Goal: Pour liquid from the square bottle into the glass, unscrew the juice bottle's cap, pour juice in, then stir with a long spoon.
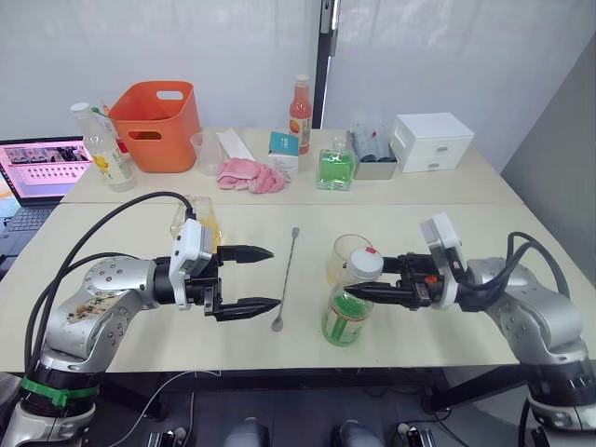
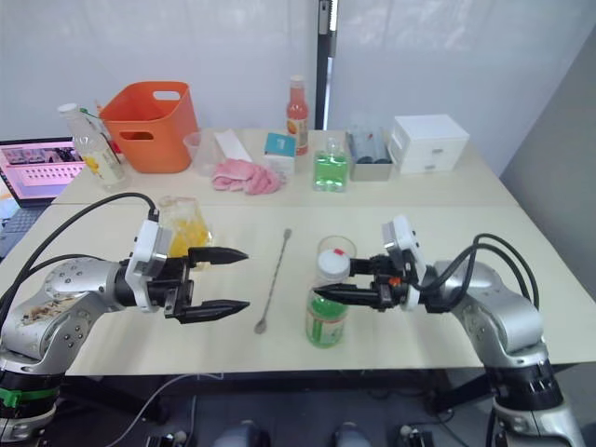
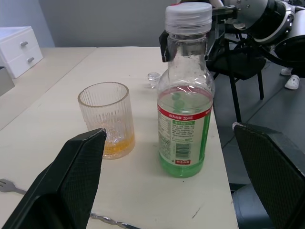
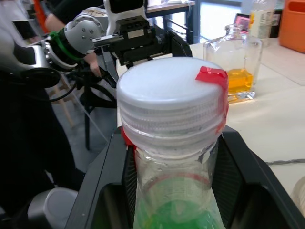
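Your left gripper (image 1: 260, 279) hangs over the table (image 1: 140, 219) with its two fingers spread wide and nothing between them, and the square bottle (image 1: 198, 220) with yellow-orange liquid stands just behind it. Next you see the long spoon (image 1: 285, 279) lying flat on the table, its small bowl towards you. Then the juice bottle (image 1: 348, 307) stands upright with the glass (image 1: 348, 253) just behind it. Your right gripper (image 1: 365, 281) has its fingers closed on the bottle's neck, just under the juice bottle's cap (image 1: 365, 264).
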Motion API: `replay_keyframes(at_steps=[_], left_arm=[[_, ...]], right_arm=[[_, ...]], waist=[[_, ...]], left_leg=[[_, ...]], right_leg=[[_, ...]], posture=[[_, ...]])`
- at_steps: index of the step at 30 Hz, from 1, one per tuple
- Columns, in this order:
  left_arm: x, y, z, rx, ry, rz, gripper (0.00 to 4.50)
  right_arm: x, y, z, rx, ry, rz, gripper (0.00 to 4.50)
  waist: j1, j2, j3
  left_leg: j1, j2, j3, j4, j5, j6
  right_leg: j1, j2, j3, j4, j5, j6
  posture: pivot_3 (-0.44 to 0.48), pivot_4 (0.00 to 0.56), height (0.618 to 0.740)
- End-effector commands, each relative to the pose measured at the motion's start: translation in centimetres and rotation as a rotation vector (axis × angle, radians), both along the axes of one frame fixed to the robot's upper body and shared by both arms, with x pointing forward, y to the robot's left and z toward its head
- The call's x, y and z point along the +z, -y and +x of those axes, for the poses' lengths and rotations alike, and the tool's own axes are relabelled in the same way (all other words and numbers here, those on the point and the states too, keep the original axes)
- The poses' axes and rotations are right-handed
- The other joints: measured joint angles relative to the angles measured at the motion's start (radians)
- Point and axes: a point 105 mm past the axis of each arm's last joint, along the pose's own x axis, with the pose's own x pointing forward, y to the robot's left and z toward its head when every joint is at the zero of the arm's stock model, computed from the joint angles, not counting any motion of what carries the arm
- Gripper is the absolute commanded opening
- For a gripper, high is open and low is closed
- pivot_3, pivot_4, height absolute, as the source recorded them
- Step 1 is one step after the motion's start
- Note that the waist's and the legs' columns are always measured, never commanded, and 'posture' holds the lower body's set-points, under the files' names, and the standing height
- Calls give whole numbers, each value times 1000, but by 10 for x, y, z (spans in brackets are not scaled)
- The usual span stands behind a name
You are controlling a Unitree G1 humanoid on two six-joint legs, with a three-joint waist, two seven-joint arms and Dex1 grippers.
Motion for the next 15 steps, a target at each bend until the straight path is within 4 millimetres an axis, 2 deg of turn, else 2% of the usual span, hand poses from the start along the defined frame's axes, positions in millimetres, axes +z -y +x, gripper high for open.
replay_keyframes(at_steps=[1, 6, 15], left_arm=[[8, 2, 0, -16, 53, -6, 4500], [5, 6, 2, -39, 67, 2, 4500], [4, 9, 6, -71, 70, 3, 4500]], right_arm=[[23, -5, -10, -162, 96, 57, 1539], [15, -14, -10, -475, 108, 27, 1539], [-8, -9, -7, -680, 25, 0, 1539]], waist=[[0, 0, 0], [-1, 0, 0], [0, 0, 0]], left_leg=[[0, 0, 0, 0, 0, 0], [0, 0, 0, 0, 1, -1], [0, 0, 0, 0, 1, -1]], right_leg=[[-1, 0, 0, 0, 0, 0], [-1, 0, 0, 1, 0, 0], [0, 0, 0, 1, 0, 0]], posture=[[0, 150, 715], [0, 150, 715], [0, 150, 715]])
